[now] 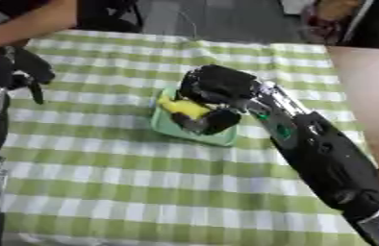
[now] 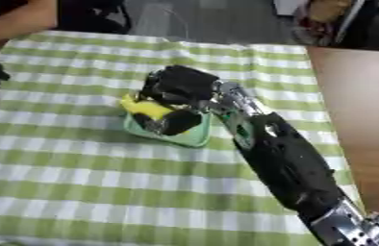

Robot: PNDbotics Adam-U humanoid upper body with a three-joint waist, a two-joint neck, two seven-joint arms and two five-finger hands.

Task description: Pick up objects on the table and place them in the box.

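A pale green box (image 1: 169, 128) sits in the middle of the green-checked tablecloth (image 1: 125, 178). My right hand (image 1: 216, 91) reaches in from the lower right and hangs right over the box, its fingers curled round a yellow object (image 1: 184, 107) that sits at or just inside the box's opening. The hand hides most of the box's inside. My left hand (image 1: 18, 67) is at the left edge, raised over the table, fingers hanging down and relaxed with nothing in them.
A person's bare arm (image 1: 26, 21) lies across the far left corner of the table. A brown wooden surface (image 1: 374, 96) runs along the right side, beyond the cloth's edge.
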